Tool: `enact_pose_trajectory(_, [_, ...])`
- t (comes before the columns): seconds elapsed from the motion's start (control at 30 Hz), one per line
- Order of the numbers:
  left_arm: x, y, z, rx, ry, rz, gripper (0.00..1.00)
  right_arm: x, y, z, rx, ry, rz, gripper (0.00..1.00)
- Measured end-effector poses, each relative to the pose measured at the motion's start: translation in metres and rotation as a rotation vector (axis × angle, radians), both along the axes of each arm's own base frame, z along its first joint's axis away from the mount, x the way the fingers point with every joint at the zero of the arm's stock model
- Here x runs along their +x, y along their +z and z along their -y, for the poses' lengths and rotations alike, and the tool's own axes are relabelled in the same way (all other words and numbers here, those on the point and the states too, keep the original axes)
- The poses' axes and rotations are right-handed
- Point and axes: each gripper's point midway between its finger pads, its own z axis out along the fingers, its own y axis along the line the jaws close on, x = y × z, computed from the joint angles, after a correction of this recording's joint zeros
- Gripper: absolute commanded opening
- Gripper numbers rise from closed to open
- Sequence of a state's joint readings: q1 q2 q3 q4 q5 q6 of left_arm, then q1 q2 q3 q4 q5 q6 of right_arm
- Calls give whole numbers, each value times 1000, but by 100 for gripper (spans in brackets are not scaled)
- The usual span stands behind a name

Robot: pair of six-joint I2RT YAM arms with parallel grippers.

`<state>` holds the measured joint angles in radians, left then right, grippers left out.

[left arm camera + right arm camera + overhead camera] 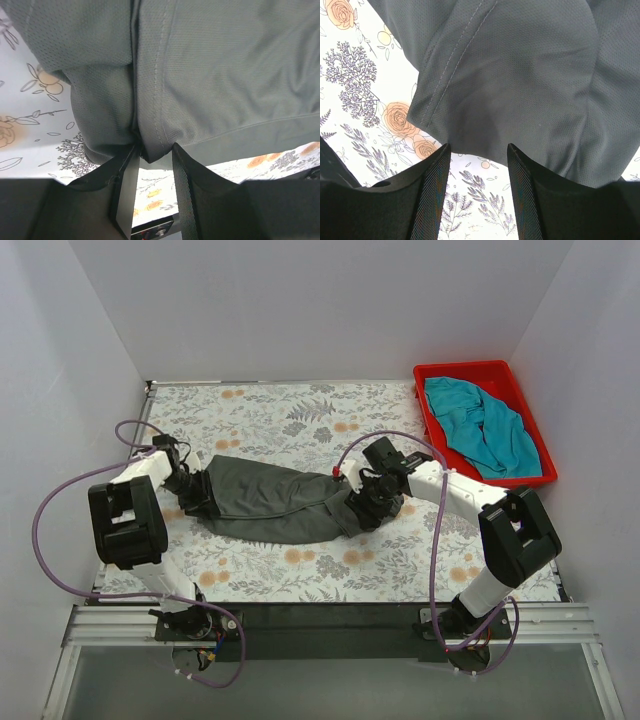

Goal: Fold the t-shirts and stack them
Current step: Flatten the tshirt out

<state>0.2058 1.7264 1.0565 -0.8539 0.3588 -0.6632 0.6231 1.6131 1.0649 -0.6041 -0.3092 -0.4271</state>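
The dark charcoal t-shirt (275, 500) lies bunched in a long strip across the middle of the table. My left gripper (195, 492) is at its left end and is part open around a folded hem of the shirt (150, 145), not yet pinched between the fingertips. My right gripper (365, 505) is at the shirt's right end. Its jaws stand half open, with the shirt's edge (520, 100) just at the fingertips and nothing between them. The teal-blue t-shirt (485, 425) lies crumpled in the red bin.
The red plastic bin (432, 375) stands at the back right corner of the table. The floral tablecloth (300, 410) covers the table. White walls enclose the left, back and right sides.
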Motion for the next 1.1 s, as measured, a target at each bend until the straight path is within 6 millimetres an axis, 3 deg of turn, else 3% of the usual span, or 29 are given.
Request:
enact_pose_trajectory(0.47, [8,14,-1,1,-1,30,40,3,0,3,-1,-6,3,56])
enact_pose_trajectory(0.8, [13,19,9,-12,-22,43,38,5,0,5,-1,-6,8,56])
enact_pose_trajectory(1.1, [3,10,13,-13,-26,13,37,6,0,7,-2,-11,8,56])
